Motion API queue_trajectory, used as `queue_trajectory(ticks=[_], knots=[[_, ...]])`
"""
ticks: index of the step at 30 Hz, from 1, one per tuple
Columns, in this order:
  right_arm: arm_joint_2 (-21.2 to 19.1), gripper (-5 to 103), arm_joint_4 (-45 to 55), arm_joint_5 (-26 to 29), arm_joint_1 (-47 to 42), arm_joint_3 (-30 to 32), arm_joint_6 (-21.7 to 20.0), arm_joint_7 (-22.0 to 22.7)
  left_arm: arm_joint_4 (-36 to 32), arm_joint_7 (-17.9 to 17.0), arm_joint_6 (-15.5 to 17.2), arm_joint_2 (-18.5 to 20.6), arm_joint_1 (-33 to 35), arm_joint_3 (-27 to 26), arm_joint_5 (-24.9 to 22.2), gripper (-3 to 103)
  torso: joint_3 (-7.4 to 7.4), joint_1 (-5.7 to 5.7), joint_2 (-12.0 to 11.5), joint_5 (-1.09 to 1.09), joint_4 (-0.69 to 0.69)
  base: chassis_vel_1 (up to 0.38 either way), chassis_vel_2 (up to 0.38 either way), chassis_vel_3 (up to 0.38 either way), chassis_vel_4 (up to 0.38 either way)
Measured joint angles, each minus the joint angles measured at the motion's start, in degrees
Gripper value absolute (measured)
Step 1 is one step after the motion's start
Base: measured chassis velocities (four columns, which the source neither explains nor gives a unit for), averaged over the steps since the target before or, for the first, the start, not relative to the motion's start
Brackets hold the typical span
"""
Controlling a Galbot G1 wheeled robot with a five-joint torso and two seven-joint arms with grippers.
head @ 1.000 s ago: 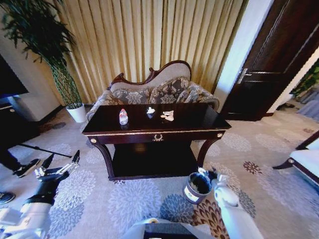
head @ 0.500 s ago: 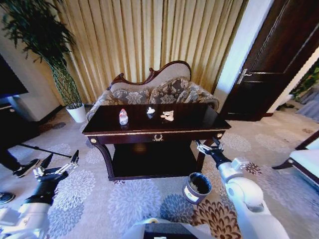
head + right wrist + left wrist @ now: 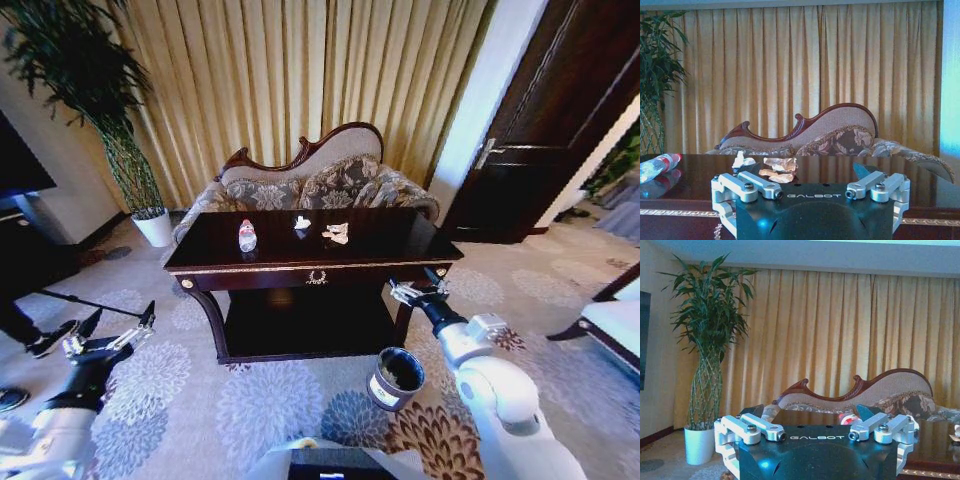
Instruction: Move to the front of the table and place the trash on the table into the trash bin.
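From the head view, the right gripper (image 3: 419, 287) is raised with jaws spread and empty, level with the front right corner of the table (image 3: 400, 245). The bottle (image 3: 247, 235) stands on the tabletop well beyond the jaws, toward the robot's left, and the paper scraps (image 3: 337, 233) lie nearer, ahead of the jaws and slightly left. The trash bin (image 3: 396, 377) sits on the carpet below and just behind the jaws. The left gripper (image 3: 108, 336) is held up, well short of the table's left end, jaws open and holding nothing. I judge the step to be the first reach for the trash, with nothing yet picked up; the next move calls for carrying the jaws over the table edge and down onto a scrap. In the left wrist view, the left gripper's fingers (image 3: 757, 427) stand apart, with a potted plant (image 3: 705, 365) off to one side and the sofa (image 3: 875, 390) behind the table. In the right wrist view, the scraps lie straight ahead between the open jaws and the bottle lies off to one side; only the table's front edge stands in the way.
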Motion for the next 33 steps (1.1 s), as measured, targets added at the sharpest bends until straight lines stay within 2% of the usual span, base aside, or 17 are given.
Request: queue_trajectory(ticks=[20, 26, 33], knots=[[-0.08, 100, -0.62, -1.18, 0.13, -1.3, -1.08, -0.16, 0.0, 0.05, 0.11, -0.13, -0.05, 0.12, 0.07, 100, 0.01, 0.03, -0.02, -0.01, 0.0, -0.147, 0.141, 0.147, -0.145], [-3.01, 100, -3.04, 3.06, 3.86, -3.75, -3.54, 0.37, 0.0, 0.16, 0.11, -0.16, 0.18, 0.09, 0.14, 100, 0.0, 0.01, -0.01, -0.01, 0.0, 0.0, 0.0, 0.0, 0.0], [-6.01, 100, -11.02, 8.3, 14.0, -11.16, -6.48, 4.57, 0.0, 0.27, 0.11, -0.65, 0.36, 0.41, 1.54, 100, 0.01, 0.0, -0.01, 0.0, 0.0, 0.0, 0.0, 0.0, 0.0]])
